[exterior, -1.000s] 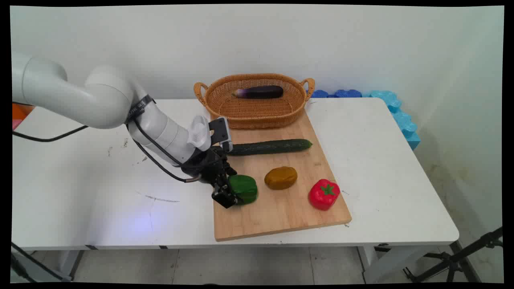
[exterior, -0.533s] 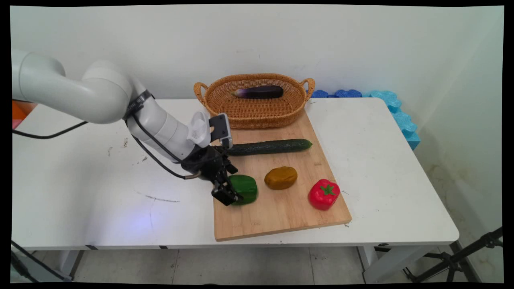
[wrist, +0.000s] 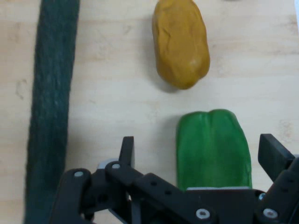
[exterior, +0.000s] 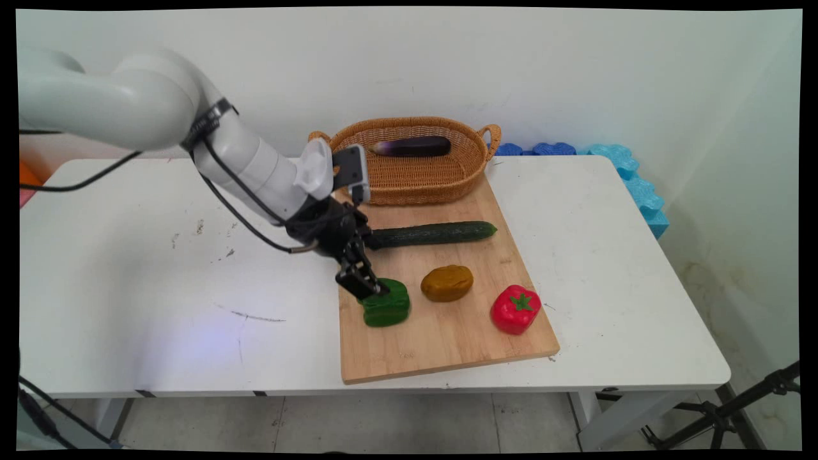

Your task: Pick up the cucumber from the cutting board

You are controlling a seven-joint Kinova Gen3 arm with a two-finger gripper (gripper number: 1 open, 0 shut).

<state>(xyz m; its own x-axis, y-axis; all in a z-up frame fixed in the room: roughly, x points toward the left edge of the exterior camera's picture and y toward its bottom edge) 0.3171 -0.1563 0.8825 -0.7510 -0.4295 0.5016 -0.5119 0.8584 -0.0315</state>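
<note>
Desk (exterior: 607,268): white, rectangular, scuffed on its left half. Broad bare surface lies to the left of the board and to its right; the near edge runs just below the board's front edge.

Cutting board (exterior: 447,345): pale wooden rectangle, lying at the desk's middle, its far end touching the basket and its near end close to the desk's front edge. Bare wood shows across the near strip, in front of all the vegetables.

Basket (exterior: 409,182): woven oval wicker, two loop handles, at the far edge against the wall. Contents: one dark purple eggplant (exterior: 412,147), lying lengthwise toward the back.

Items on the board:
- Long dark green cucumber (exterior: 434,233) (wrist: 51,112), lying crosswise on the far half.
- Blocky green bell pepper (exterior: 388,305) (wrist: 212,149), at the board's left edge.
- Brown-yellow lumpy potato (exterior: 447,283) (wrist: 181,42), just beside the green pepper, apart from it.
- Red bell pepper with a green stem (exterior: 515,309), near the board's right edge, apart from the potato.

Tool (exterior: 365,289) (wrist: 201,158): black, two-fingered, on a white arm entering from the upper left. Fingers (wrist: 127,151) apart, standing either side of the green pepper with a gap on each side; nothing clamped. It hangs over the pepper's far-left top, tips at about the level of its upper surface.

Beyond the desk's far right corner: blue foam blocks (exterior: 629,176) along the wall.
</note>
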